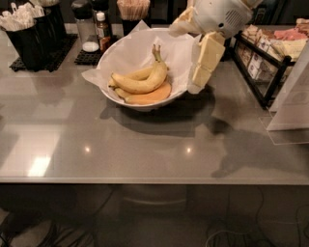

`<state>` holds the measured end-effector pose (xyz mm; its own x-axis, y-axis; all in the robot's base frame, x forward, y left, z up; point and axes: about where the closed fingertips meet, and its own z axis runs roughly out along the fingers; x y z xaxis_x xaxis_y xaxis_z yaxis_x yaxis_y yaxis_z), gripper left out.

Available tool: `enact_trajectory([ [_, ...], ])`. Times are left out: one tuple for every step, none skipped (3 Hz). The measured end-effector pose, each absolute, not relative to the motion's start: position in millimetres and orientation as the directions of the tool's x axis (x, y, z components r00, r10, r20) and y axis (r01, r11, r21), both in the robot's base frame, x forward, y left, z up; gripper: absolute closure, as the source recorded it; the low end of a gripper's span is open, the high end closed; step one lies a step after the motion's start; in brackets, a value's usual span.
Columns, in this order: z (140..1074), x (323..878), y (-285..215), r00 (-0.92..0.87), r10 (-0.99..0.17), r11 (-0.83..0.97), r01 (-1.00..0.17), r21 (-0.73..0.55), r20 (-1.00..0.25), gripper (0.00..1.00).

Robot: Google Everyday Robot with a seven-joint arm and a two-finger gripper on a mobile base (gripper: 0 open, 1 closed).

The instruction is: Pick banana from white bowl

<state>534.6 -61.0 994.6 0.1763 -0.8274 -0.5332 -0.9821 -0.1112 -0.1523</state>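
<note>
The banana (147,82) is the big curved yellow one, with its greenish-brown stem pointing up and back. It lies in the white bowl (108,60), which is lined with crumpled white paper and stands at the back middle of the grey counter. Slimmer bananas (136,74) lie behind it and a pale orange crescent piece (150,97) lies in front of it. My gripper (202,70) hangs from the white arm over the bowl's right rim, pointing down, to the right of the banana and apart from it.
Black cups of white plastic cutlery stand at the back left. Condiment bottles (94,29) and a cup of wooden sticks (133,9) stand behind the bowl. A black wire rack of packets (268,53) and a clear sign holder (289,103) are at the right.
</note>
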Motion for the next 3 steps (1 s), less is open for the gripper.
enact_trajectory([
  [1020.4,550.3,-46.6,0.217,-0.797,-0.110,-0.970,-0.218,-0.564,0.00],
  [1006.7,556.8,-41.9,0.213,-0.782,-0.109,-0.972,-0.208,-0.585,0.00],
  [982.1,581.8,-16.1,0.276,-0.754,-0.203,-0.961,-0.189,-0.596,0.00],
])
